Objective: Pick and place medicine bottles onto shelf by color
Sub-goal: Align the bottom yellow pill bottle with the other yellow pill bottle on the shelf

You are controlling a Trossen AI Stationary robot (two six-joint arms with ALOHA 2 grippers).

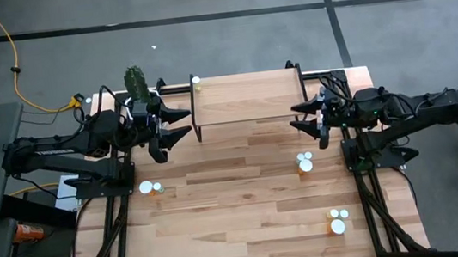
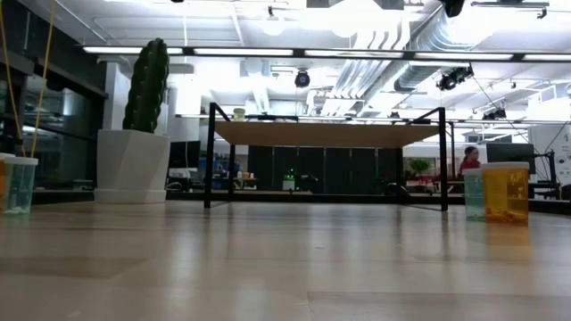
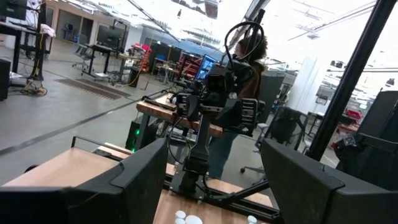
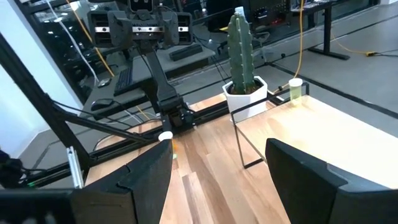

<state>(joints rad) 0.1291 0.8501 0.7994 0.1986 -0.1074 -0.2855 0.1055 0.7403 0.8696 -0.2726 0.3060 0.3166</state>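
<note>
Both grippers stand released, fingers spread with nothing between them. The left gripper (image 1: 178, 124) hangs just off the left end of the shelf (image 1: 247, 99), its fingers (image 3: 140, 177) pointing right toward the board, and the arm behind it reaches in from the table's left edge. The right gripper (image 1: 305, 115) mirrors it just off the shelf's right end, fingers (image 4: 146, 177) pointing left, the arm stretching back to the right edge. The shelf sits at the far middle of the table (image 1: 248, 221), a light wooden board on thin black legs. One pale green bottle (image 1: 196, 82) with a white cap stands on the shelf's far left corner; it also shows in the right wrist view (image 4: 295, 91). The cactus (image 1: 137, 84) in its white pot stands on the table just left of that corner, close behind the left gripper. The other bottles rest on the table, well apart from both grippers. A pair (image 1: 150, 188) stands on the left side, nearer than the left gripper. A cluster including an orange bottle (image 1: 305, 163) stands right of centre, nearer than the right gripper. Another white-capped group (image 1: 338, 221) stands at the near right. In the low view, an orange bottle (image 2: 505, 192) shows at the right with a pale bottle just beside it, and a pale bottle (image 2: 20, 184) at the left.
</note>
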